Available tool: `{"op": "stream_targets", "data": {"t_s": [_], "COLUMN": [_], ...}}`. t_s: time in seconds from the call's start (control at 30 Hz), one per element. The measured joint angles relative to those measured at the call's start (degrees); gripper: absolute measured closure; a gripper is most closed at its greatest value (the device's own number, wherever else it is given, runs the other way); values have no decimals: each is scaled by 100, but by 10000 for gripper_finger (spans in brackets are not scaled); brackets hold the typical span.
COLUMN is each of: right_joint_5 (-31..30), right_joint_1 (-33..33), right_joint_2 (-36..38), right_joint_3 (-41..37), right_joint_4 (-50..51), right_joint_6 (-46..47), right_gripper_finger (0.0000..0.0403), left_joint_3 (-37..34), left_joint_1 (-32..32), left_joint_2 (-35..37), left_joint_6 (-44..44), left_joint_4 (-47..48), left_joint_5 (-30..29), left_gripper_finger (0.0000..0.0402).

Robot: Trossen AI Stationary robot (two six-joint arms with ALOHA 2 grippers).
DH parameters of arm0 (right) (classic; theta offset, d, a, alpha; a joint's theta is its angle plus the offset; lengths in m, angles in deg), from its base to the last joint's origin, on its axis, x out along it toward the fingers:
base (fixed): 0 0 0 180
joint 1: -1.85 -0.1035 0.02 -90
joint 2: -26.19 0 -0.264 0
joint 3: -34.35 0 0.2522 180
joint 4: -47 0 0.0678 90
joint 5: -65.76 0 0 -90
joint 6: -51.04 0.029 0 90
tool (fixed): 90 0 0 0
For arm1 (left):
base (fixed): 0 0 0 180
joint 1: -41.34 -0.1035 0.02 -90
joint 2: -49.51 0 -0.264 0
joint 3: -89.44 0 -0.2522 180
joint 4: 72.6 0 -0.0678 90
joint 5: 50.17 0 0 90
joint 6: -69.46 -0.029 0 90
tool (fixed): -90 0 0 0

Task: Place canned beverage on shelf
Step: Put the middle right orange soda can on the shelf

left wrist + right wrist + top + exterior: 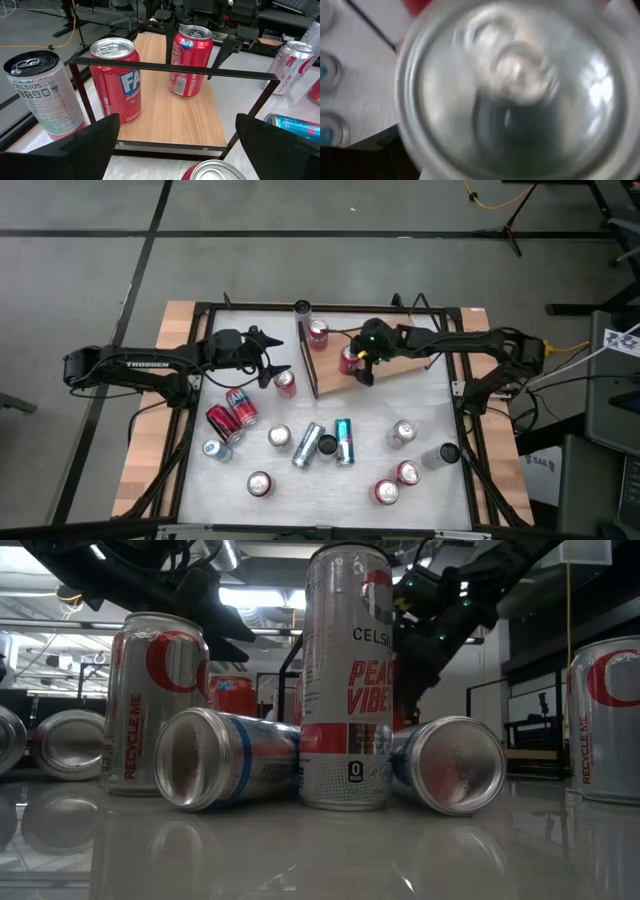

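White tabletop point(430, 405) up front, glossy and crowded with cans. Nearest the low camera, tall Celsius can point(345, 680) upright, flanked by two lying cans, blue-banded one point(225, 760) and silver one point(450, 765), closed bottom ends facing forward. More upright silver cans off to both sides.

Farther in, left gripper point(275, 356) hovering above the table, fingers point(95, 145) spread wide and holding nothing, loose red can point(285, 383) just below it and facing the dark rail point(170, 67) at the shelf's near end.

Beyond that rail, the shelf point(175, 107) itself: light wood-grain board flat on the table toward the far edge, angled a little. Two canned beverages already upright on it, Fanta can point(117, 80) close behind the rail and second red can point(190, 60) deeper along the board. Silver-grey Celsius can point(42, 95) just beside the shelf, standing on the table rather than on the wood.

Right gripper point(362, 366) over the second red can, fingers wide apart, wrist camera filled by a blurred can top. Contact with the can: cannot tell.

Past the table, grey floor point(300, 210) with dark seams and cables.
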Motion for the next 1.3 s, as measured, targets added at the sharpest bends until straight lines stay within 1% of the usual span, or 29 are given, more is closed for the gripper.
{"op": "stream_targets", "data": {"t_s": [0.2, 0.33, 0.6, 0.77, 0.9, 1.1, 1.3], "right_joint_5": [-1, -2, -5, -9, -9, -52, -125], "right_joint_1": [0, 0, 2, 4, 7, 7, 7], "right_joint_2": [-151, -248, -248, -156, 20, 292, 318], "right_joint_3": [0, 0, 0, 6, 236, 565, 950], "right_joint_4": [-624, -1009, -1254, -1073, -603, -259, 96], "right_joint_6": [650, 905, 938, 739, 473, 105, -257], "right_gripper_finger": [10, 10, 10, 10, 10, 10, 10], "left_joint_3": [0, 0, 0, 0, 0, 0, 0], "left_joint_1": [0, 0, -2, 0, -2, -2, -2], "left_joint_2": [0, 0, 0, 0, 0, 0, 0], "left_joint_6": [0, 0, 0, 0, 0, 0, 0], "left_joint_4": [-2, -2, -2, -2, -2, -2, -3], "left_joint_5": [-1, 0, -2, -1, -2, -1, 0], "left_gripper_finger": [13, 13, 13, 13, 13, 13, 13]}}
